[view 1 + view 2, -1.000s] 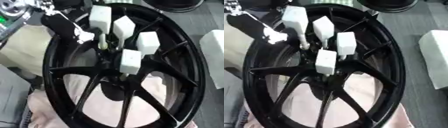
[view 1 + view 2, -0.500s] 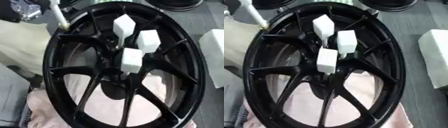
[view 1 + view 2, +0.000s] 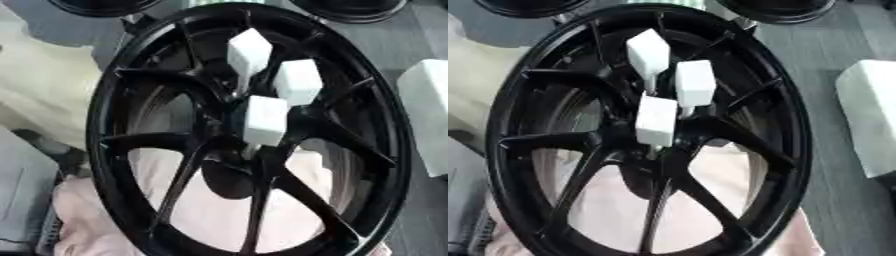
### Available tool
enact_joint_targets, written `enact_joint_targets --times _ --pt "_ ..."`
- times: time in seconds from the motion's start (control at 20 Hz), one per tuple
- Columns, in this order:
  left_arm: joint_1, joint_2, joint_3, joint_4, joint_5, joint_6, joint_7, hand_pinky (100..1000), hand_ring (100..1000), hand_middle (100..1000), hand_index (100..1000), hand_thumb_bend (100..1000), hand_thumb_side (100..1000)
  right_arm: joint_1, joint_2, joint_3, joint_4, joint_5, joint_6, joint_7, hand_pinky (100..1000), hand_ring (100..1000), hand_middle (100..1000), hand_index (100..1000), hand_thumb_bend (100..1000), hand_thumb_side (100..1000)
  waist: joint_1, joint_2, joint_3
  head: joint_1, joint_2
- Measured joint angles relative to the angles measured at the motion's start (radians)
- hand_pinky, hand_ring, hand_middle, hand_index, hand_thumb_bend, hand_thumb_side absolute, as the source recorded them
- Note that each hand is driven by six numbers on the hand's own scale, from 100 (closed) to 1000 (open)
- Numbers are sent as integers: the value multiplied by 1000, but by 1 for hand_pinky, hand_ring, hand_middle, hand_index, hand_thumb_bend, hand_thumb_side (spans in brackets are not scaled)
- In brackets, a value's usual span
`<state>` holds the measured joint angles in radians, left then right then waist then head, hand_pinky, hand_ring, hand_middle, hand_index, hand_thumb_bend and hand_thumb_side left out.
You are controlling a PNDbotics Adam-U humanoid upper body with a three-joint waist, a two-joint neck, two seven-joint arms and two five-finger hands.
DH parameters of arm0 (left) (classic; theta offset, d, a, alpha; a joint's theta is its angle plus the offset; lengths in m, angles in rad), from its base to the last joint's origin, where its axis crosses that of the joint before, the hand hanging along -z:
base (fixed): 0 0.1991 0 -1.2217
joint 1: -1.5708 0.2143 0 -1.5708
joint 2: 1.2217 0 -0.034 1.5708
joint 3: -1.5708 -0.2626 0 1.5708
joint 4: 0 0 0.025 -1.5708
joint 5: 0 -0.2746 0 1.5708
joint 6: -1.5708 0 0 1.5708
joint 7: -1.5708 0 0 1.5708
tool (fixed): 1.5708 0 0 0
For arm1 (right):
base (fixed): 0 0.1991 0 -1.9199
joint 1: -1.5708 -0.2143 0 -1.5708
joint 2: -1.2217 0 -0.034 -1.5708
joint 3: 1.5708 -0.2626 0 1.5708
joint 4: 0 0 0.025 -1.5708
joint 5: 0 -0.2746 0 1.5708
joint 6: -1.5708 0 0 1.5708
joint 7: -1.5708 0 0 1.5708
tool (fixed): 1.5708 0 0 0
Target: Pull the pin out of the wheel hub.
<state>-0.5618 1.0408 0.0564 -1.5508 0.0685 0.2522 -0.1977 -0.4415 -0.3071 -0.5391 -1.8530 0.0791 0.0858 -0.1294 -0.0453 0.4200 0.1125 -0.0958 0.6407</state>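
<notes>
Grey flooring [image 3: 815,125] runs behind everything, with a pale cream sheet [image 3: 44,95] spread over the left side and a pinkish cloth [image 3: 210,215] lying under the lower half of the work. Standing over it, I see a big black wheel [image 3: 789,150] filling nearly the whole scene, its rim tilted so it looks like a slightly wide oval, its spokes running out from a dark hub [image 3: 654,150] at the middle.

Three white pins stick up from the hub, each with a blocky white head on a thin stem. The upper pin [image 3: 648,54] leans toward the top left, the right pin [image 3: 695,83] sits just beside it, and the lower pin [image 3: 657,120] stands closest to the hub's centre. All three are bunched near one another and all are seated in the hub; one other has been drawn out.

A white box-like block [image 3: 870,115] rests on the floor well apart from the wheel on the right. Two more dark round wheels [image 3: 354,7] show partly along the top edge, cut off by the frame.

Neither of the robot's hands shows in either eye view, so I can say nothing about whether their fingers are released, clenched or grasping anything. Nothing is touching the pins.
</notes>
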Motion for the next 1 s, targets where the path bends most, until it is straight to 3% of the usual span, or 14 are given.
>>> enact_joint_targets --times 0.05,0.1,0.15,0.25,0.35,0.45,0.55,0.65,0.7,0.75,0.8,1.0 --pt "29 -9 29 15 1 -15 17 657 676 672 789 100 694 -4 0 0 -1 0 2 -1 548 450 407 542 353 360 0 0 -4 0 0" --pt "58 -17 57 24 1 -32 35 657 676 672 789 100 694 -8 0 1 -2 0 4 -2 548 450 407 542 353 360 1 0 -9 1 0" --pt "87 -26 85 28 0 -49 53 705 734 744 839 211 810 -11 0 2 -5 -1 5 -1 548 450 407 542 353 359 3 0 -14 3 0" --pt "142 -38 142 33 -8 -83 88 705 735 749 845 272 889 -18 0 4 -11 -1 8 2 548 450 408 542 353 358 9 0 -22 10 0" --pt "197 -45 200 32 -20 -115 123 687 721 738 836 214 954 -25 0 7 -14 -2 11 4 548 450 408 542 353 357 14 0 -32 20 0" --pt "248 -52 254 16 -23 -134 157 663 690 702 808 100 908 -26 0 11 -19 -3 13 7 548 450 408 542 353 356 16 0 -40 31 1" --pt "272 -61 299 -13 -13 -141 190 619 638 640 758 100 835 -32 0 16 -22 -3 16 9 548 450 408 542 353 354 17 0 -44 40 1" --pt "273 -69 324 -56 9 -150 224 612 630 631 750 100 821 -33 0 18 -24 -5 17 11 548 450 408 542 354 354 20 0 -45 45 1" --pt "273 -72 329 -76 23 -153 241 612 630 631 750 100 821 -33 0 19 -25 -6 18 11 548 450 408 542 354 354 21 -1 -45 46 1" --pt "273 -74 331 -94 39 -156 259 566 583 582 706 100 718 -33 0 20 -25 -6 19 12 549 451 409 542 354 351 21 -1 -46 48 1" --pt "271 -74 334 -112 56 -161 276 550 564 560 685 100 696 -34 0 23 -25 -7 20 13 549 451 409 542 354 350 22 -1 -49 51 1" --pt "211 -97 324 -203 124 -203 346 522 534 533 657 100 685 -35 0 28 -31 -10 22 14 549 451 409 542 354 346 25 -5 -51 63 9"
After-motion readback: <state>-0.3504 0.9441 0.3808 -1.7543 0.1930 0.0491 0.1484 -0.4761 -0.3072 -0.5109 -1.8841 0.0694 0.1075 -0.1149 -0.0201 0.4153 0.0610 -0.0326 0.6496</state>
